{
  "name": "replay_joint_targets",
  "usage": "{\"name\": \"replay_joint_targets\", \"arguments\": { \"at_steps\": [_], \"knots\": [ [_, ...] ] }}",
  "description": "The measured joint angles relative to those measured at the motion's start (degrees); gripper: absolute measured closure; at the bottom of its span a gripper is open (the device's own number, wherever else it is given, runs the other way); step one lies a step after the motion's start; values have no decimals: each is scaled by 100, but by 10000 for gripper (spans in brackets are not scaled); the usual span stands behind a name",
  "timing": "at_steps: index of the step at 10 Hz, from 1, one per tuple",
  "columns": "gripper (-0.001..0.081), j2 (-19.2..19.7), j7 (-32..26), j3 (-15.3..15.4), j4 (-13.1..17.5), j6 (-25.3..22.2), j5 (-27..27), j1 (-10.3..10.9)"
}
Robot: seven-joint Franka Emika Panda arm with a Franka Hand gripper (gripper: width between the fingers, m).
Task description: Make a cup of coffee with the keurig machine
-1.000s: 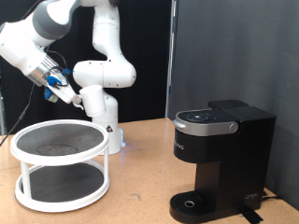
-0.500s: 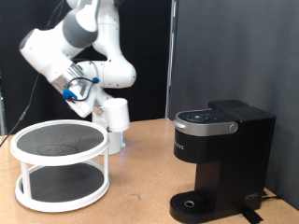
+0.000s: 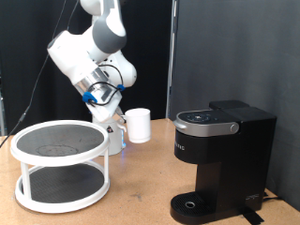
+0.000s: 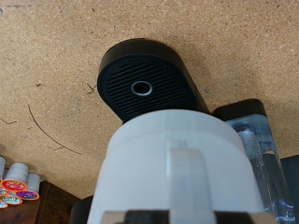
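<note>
At the lower left of the exterior view stands a white two-tier round rack [image 3: 58, 167] with dark mesh shelves, both shelves bare as far as can be seen. Above and just right of it, in the upper middle-left of the frame, the white arm bends down to the gripper [image 3: 116, 105], which carries the cup [image 3: 139, 125] in the air, well above the wooden tabletop [image 3: 141, 192]. The cup hangs between the rack and the keurig machine [image 3: 221, 161], which fills the lower right of the frame; there is a clear gap between cup and machine. The machine's lid is down and its round drip tray base [image 3: 195, 204] has nothing on it.

In the wrist view the cup [image 4: 177, 168] fills the lower middle of the picture, its handle facing the camera, with the fingers closed on it just at the lower edge. Beyond it lies the black drip tray [image 4: 142, 86], and a few coffee pods [image 4: 13, 187] show at the lower left corner.

The step in hand, as I judge it, is carrying the cup to the machine. Seating it calls for keeping it upright, clearing the overhanging brew head, and centring it on the tray without knocking the machine.
</note>
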Motion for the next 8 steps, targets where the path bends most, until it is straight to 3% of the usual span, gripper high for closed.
{"name": "replay_joint_targets", "arguments": {
  "at_steps": [4,8],
  "knots": [
    [806,221,-87,56,-4,105,1,51],
    [806,1061,-242,342,118,1088,431,291]
  ]
}}
